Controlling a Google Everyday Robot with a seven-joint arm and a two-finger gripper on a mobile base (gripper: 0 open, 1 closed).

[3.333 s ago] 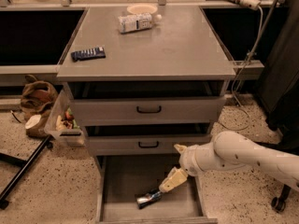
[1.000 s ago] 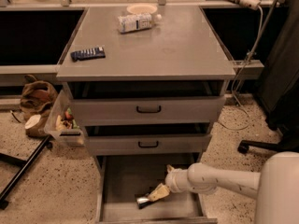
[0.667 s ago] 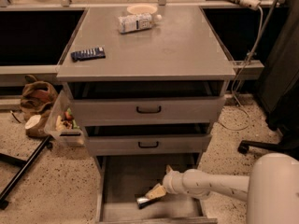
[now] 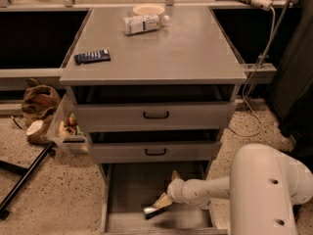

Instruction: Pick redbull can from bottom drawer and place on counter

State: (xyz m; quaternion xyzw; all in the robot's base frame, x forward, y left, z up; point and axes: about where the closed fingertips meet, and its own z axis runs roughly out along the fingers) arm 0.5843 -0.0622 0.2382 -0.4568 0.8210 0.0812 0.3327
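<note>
The redbull can (image 4: 151,211) lies on its side on the floor of the open bottom drawer (image 4: 128,190), near the drawer's front. My gripper (image 4: 165,192) is down inside the drawer, reaching in from the right on the white arm (image 4: 210,190). It is open. Its lower finger (image 4: 161,201) points down-left and ends right at the can's upper end; the other finger (image 4: 174,175) points up toward the back. The can is not held. The counter (image 4: 166,53) is the grey cabinet top above.
On the counter lie a white labelled bottle (image 4: 142,23), a pale bowl (image 4: 148,9) and a dark blue snack bar. The two upper drawers (image 4: 155,114) stand slightly open. A bag (image 4: 39,102), a plastic bin (image 4: 66,129) and a black stand leg (image 4: 24,180) are on the left floor.
The arm has lowered and stretched left into the bottom drawer. The gripper has come down from above the can to its upper end. The can has not moved.
</note>
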